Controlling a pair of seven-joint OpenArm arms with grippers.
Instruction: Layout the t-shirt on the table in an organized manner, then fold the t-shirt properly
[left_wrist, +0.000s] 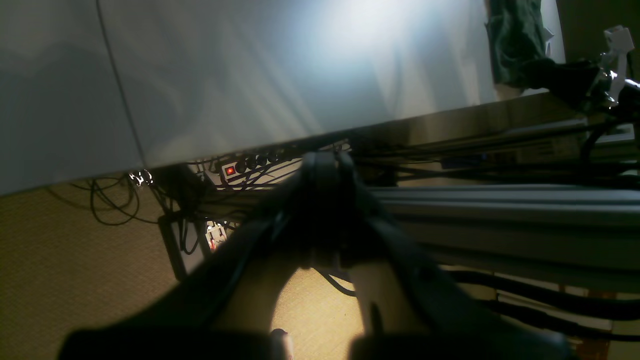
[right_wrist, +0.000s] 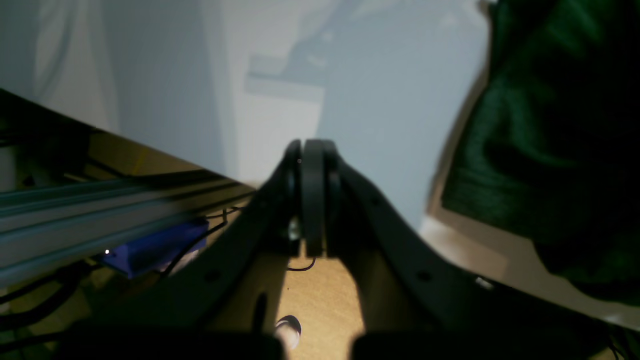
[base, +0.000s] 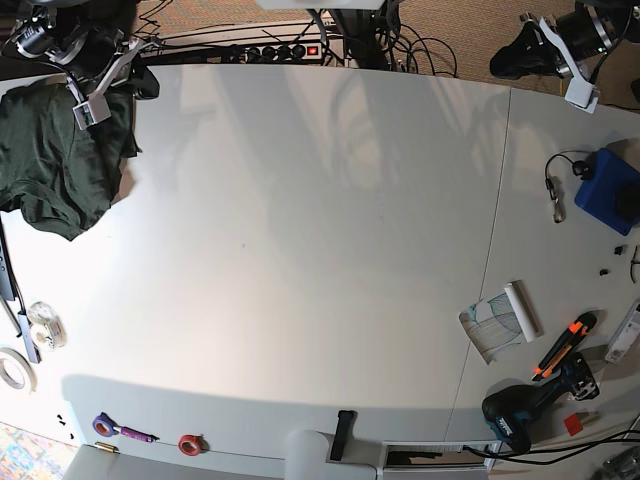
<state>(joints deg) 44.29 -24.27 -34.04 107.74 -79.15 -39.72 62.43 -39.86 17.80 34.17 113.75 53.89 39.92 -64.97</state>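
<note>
Tee (base: 55, 160) bunched at counter (base: 300, 260) edge, just beside right claw (right_wrist: 312, 150), pressed together w/o load; left claw (left_wrist: 325, 162) ditto, well apart.

The t-shirt (base: 55, 160) is a plain dark green. The table (base: 300, 250) is a pale grey-white with no pattern. The left gripper (left_wrist: 325, 162) and the right gripper (right_wrist: 311, 150) are both black.

On the far side, the power strip (base: 290, 50) is white with black sockets and a glowing red switch. At the right, the box (base: 608, 190) is blue. The paper roll (base: 500, 322) is white with thin blue-green curved lines. The cutter (base: 565, 345) is orange and black, and the drill (base: 525, 410) is black and teal.

Near left, one tape ring (base: 102, 425) is purple and the other ring (base: 189, 443) is red. The rug corner (base: 25, 455) has a many-coloured pattern. The floor (left_wrist: 60, 260) is tan.
</note>
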